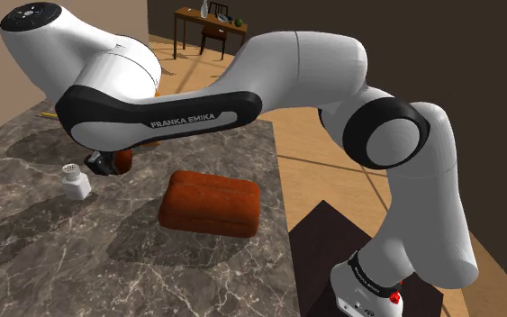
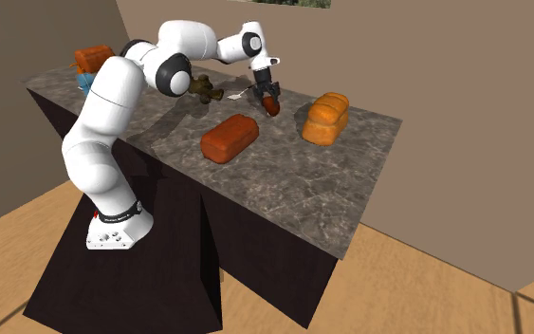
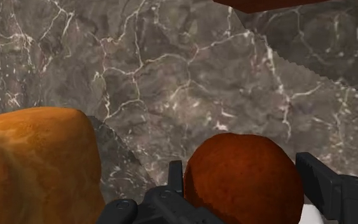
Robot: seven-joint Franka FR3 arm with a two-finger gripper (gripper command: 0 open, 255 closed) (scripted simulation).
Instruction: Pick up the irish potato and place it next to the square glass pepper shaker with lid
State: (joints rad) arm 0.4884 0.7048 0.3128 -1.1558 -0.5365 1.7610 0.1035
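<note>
main risk is the release. the round reddish-brown potato (image 3: 244,191) is smooth and ball-ish, so if the jaws open while it hangs above the dark veined marble countertop (image 3: 171,76) it'll prob roll, maybe away from the small white square shaker w/ a lid (image 1: 76,182). can't tell from these views whether the potato touches the stone or hangs just over it, so i'd go lower before letting go.

2nd risk: the shaker looks light and stands upright just beside the hand. a white corner, prob the shaker, shows right under one finger in the wrist view, so the fingers (image 3: 323,184) spreading outward or the arm drifting sideways could tip or shove it.

3rd: the big orange-brown bread loaf (image 3: 34,168) sits near on the other side, so not much room to swing that way. the dark red-brown loaf (image 1: 209,203) is further off, no bother.

the black two-finger gripper (image 3: 241,167) is clamped on the potato, one finger each side, w/ the potato bulging past the tips. in the shoulder view the potato is just beside the shaker, to its right & a bit behind, apart from it afaict. looks like the placing step, nearly done.
</note>
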